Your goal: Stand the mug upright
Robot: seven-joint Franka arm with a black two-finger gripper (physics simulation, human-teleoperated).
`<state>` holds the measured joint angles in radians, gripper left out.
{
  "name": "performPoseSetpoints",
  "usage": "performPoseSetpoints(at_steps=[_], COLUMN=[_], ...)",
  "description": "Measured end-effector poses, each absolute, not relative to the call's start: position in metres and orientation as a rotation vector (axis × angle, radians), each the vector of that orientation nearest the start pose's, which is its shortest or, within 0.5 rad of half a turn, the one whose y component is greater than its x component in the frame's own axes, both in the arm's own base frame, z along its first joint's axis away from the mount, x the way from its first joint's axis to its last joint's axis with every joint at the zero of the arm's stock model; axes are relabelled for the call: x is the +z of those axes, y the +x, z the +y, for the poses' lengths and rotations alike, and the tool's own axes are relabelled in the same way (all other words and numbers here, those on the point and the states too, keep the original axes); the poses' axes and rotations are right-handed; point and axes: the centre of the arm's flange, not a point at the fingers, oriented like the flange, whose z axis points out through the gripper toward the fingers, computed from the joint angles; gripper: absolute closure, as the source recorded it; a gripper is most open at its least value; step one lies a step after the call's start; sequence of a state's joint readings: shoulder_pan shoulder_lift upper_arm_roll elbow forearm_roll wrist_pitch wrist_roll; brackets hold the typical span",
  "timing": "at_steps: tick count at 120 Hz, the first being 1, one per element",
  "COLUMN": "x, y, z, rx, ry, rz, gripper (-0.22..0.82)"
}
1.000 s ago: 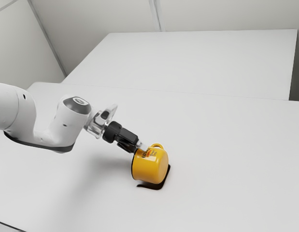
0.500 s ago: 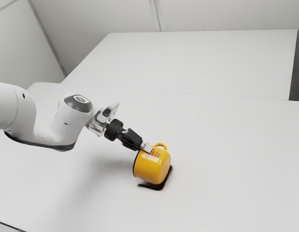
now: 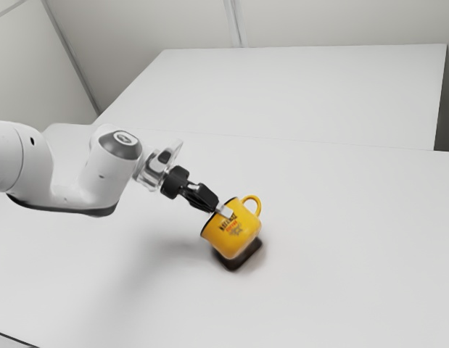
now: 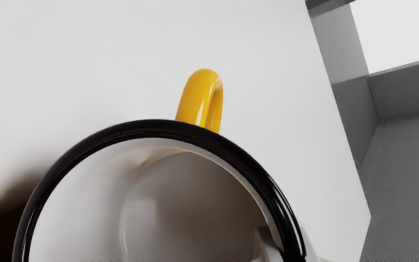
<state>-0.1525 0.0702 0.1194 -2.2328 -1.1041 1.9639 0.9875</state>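
Over the white surface [image 3: 340,246], the mug [image 3: 233,230] tilts, the gripper [image 4: 286,243] pinching its wall at the rim [image 4: 166,127], a sound hold; likely stiff, slick and light.

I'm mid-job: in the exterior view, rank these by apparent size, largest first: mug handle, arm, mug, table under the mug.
1. Table
2. Arm
3. Mug
4. Mug handle
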Motion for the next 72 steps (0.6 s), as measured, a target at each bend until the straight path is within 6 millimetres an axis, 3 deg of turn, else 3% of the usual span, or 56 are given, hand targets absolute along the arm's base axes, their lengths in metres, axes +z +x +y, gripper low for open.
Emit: performPoseSetpoints(at_steps=[19, 38, 72], x=[0.354, 0.387, 0.389], y=[0.522, 0.536, 0.545], z=[-0.073, -0.068, -0.067], rx=[0.211, 0.275, 0.261], ry=[2.244, 2.424, 2.755], rz=[-0.469, -0.608, -0.763], gripper=[0.79, 0.79, 0.79])
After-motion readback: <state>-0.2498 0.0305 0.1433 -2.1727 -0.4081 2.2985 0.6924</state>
